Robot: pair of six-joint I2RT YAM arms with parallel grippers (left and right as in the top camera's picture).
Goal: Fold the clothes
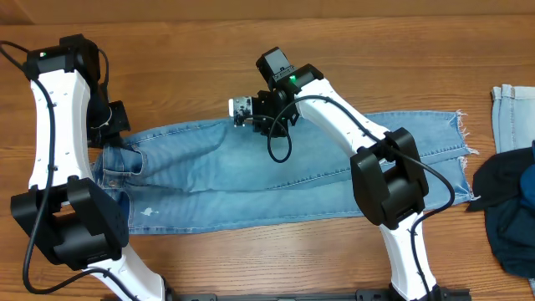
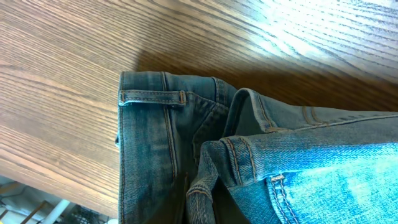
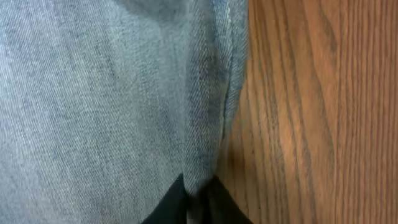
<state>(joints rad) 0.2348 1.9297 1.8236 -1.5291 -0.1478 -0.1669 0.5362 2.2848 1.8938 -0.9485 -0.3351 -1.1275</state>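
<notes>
The clothes, a pair of light blue jeans [image 1: 251,180], lie across the table with the waist lifted at the left and the frayed hems at the right. My left gripper [image 1: 114,136] is at the waistband and is shut on a pinched fold of it [image 2: 202,202]. The waistband [image 2: 152,96] and its belt loop hang above the wood in front of it. My right gripper [image 1: 266,125] is at the far edge of the upper leg. In the right wrist view the jeans [image 3: 93,93] fill the left side, and the gripper [image 3: 198,199] is closing on their side seam edge.
A plain sky-blue cloth [image 1: 512,113] and a dark navy garment [image 1: 512,219] lie at the table's right edge, just past the hems. Bare wooden table [image 1: 167,67] lies beyond the jeans. Both arm bases stand at the near edge.
</notes>
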